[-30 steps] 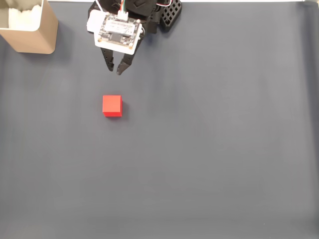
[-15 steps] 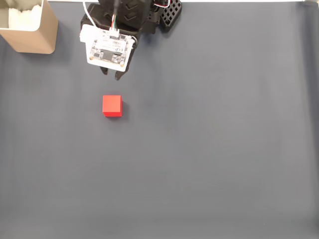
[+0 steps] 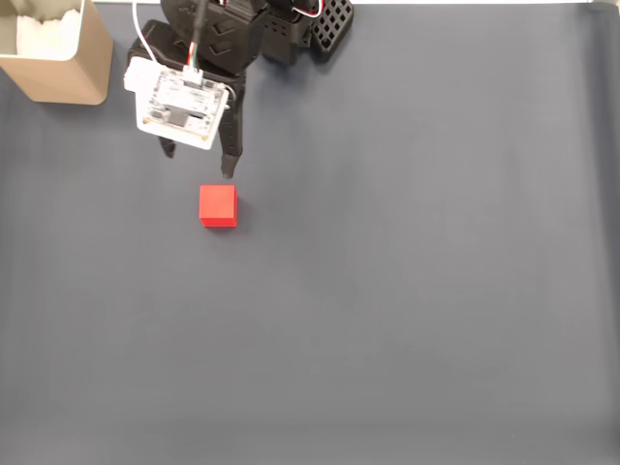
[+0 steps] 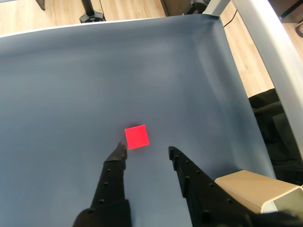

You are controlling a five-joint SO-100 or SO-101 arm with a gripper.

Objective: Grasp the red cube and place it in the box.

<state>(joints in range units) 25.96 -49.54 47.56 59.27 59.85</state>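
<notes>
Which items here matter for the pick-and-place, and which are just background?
Job:
- small bright red cube
- tan cardboard box with white filling
- black two-finger pincer, open, just short of the cube

Background:
- dark grey table cover
- wooden floor

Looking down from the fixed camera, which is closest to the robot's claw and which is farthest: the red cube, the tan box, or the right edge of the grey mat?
From the gripper:
1. The red cube, just below the fingertips.
2. The box, in the upper-left corner.
3. The mat's right edge, far across to the right.
</notes>
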